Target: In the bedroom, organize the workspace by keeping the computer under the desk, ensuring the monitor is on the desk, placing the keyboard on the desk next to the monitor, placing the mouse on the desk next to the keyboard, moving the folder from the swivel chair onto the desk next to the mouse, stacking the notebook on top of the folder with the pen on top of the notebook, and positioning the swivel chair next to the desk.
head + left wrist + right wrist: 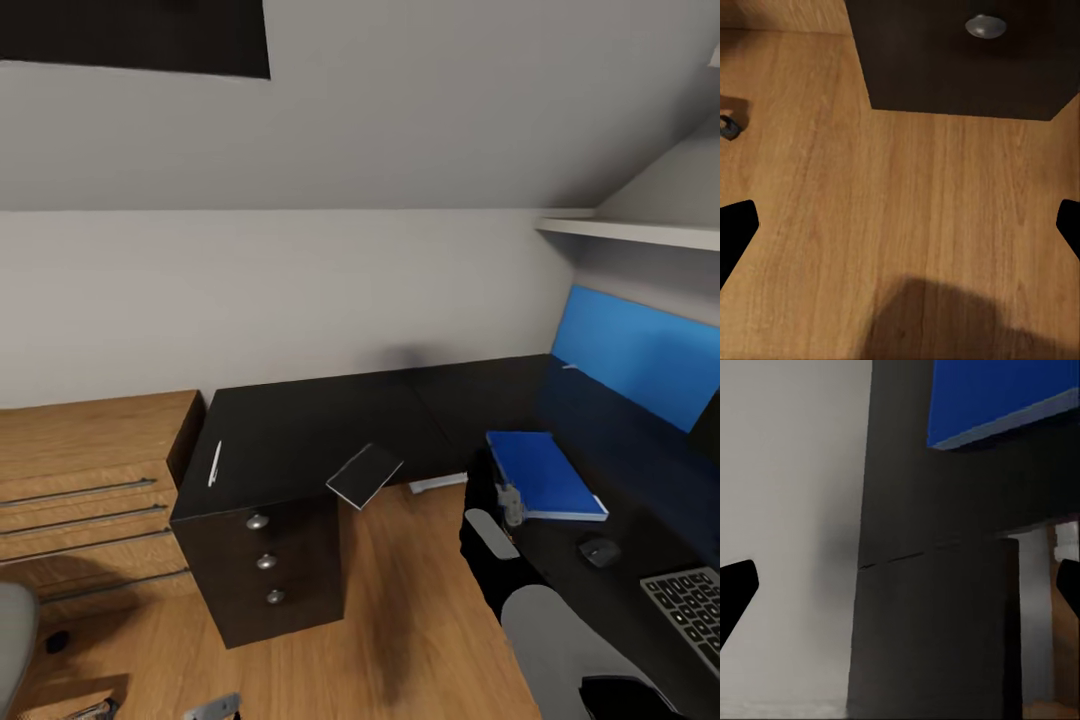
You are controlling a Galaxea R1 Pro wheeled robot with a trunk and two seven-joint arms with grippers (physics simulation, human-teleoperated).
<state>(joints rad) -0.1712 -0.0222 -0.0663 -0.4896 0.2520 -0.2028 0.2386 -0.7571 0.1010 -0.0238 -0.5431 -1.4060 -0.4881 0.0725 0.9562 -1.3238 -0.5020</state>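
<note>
Folder first: a flat, bright blue rectangle with a pale edge, lying on the black L-shaped surface, with a small dark mouse near it and, beyond that, the keyboard, silver-grey with black keys, at the picture's lower right. The notebook is a thin dark-grey rectangle with a pale rim, tilted, its corner sticking out past the surface's front edge above the wood floor. A slim white pen lies near the left end, above the black drawer unit with three round silver knobs. A large blue board stands at the right. Beside the drawer unit sits a light-wood cabinet with long metal handles. A grey rounded shape at the lower left edge may be the swivel chair. The left claw is spread wide over grainy wood flooring; the right claw is likewise spread, facing the surface's dark top and a pale wall.
</note>
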